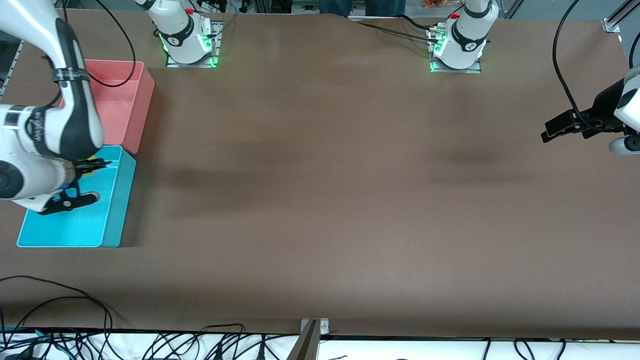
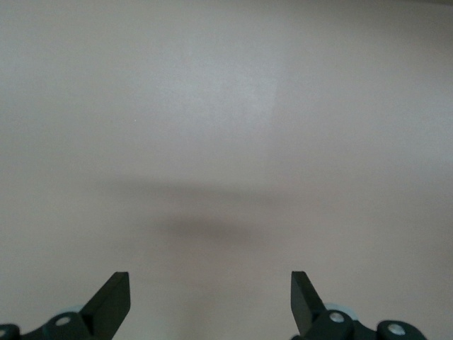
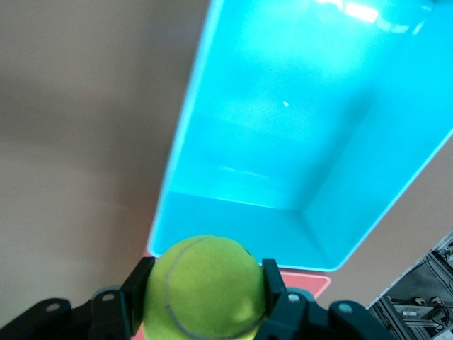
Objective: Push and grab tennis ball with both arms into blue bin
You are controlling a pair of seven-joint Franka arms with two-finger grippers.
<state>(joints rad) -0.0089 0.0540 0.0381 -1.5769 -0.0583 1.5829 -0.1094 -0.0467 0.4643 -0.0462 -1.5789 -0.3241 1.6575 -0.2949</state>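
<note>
My right gripper hangs over the blue bin, above the end nearest the pink bin. It is shut on the tennis ball, of which only a yellow sliver shows in the front view. In the right wrist view the yellow-green ball fills the gap between the black fingers, with the bin's bare bottom below it. My left gripper waits open and empty above the table at the left arm's end. In the left wrist view its fingers stand wide apart over bare brown cloth.
A pink-red bin stands against the blue bin, farther from the front camera. A sliver of it also shows in the right wrist view. Brown cloth covers the table. Cables lie along the table's near edge.
</note>
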